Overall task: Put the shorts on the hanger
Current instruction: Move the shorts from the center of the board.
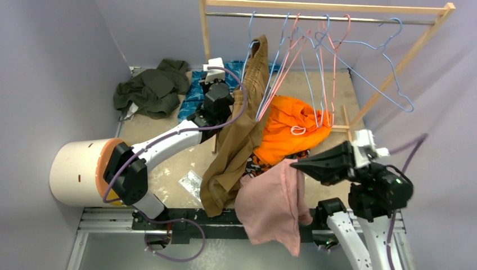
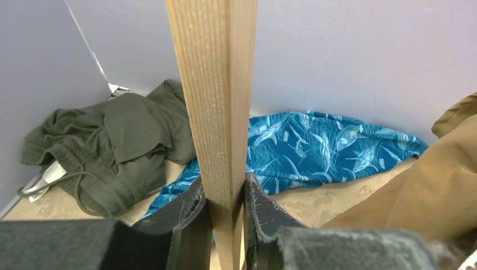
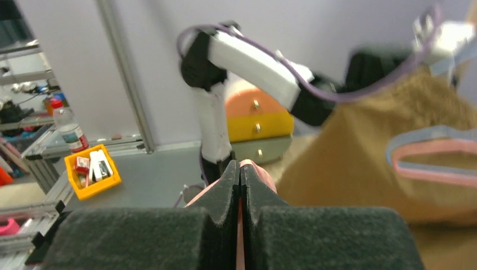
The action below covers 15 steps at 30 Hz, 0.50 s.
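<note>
Even, soft light; blurred right-wrist view.

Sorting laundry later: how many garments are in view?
6: olive one far left, blue patterned one beside it, tan-brown shorts hanging, orange garment centre, black, orange and white patterned one under it, pink shorts in the right gripper. More may hide beneath.

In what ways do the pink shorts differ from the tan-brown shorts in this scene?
Colour: the pink shorts are dusty salmon; the tan-brown shorts are ochre brown.
Size: the tan-brown shorts look longer than the pink shorts.
Support: the pink shorts hang pinched in the right tool; the tan-brown shorts hang from up near the rail.
Both droop as limp fabric.
</note>
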### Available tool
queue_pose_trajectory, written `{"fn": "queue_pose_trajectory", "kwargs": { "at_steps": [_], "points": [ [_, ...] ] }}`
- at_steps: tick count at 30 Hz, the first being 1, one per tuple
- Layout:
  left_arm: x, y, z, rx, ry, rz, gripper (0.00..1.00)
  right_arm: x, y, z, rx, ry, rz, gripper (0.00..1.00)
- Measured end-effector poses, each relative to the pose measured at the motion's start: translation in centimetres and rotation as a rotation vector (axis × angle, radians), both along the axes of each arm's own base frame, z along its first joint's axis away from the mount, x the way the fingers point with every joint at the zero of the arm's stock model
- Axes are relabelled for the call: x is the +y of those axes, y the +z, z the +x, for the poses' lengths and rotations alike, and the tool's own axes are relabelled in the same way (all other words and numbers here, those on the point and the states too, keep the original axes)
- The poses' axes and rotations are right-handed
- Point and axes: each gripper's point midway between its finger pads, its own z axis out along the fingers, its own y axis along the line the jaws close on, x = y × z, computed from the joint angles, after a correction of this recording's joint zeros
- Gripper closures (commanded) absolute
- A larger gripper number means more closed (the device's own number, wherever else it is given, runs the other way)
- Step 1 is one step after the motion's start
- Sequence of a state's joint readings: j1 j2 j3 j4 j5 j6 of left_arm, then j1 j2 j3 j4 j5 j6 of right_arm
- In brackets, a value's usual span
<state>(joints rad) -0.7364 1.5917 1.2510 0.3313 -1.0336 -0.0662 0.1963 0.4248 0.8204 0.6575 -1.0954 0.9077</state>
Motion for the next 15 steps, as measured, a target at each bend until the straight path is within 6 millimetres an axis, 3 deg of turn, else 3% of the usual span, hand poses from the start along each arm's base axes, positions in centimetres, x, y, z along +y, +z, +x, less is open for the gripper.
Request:
{"fn": "queue_pose_trajectory", "kwargs": {
  "at_steps": [3,6,9,10,15],
  "points": [
    [0.0,0.0,-0.1,0.0,0.002,0.0,1.0,0.4,-4.4,3.5,0.155,-0.056,-0.047,1.0],
    [0.0,0.0,-0.1,0.0,0.005,0.001,1.0,0.5,-7.8,6.2,0.302,-0.118,-0.08,0.62],
    [0.0,0.0,-0.1,-0.001,0.007,0.0,1.0,0.3,-9.4,8.0,0.375,-0.188,-0.097,0.3],
    [0.0,0.0,-0.1,-0.001,0.008,0.0,1.0,0.1,-9.8,8.5,0.392,-0.216,-0.1,0.24],
    [0.0,0.0,-0.1,-0.002,0.009,0.0,1.0,-0.9,-11.2,11.3,0.467,-0.367,-0.106,0.22]
  ]
}}
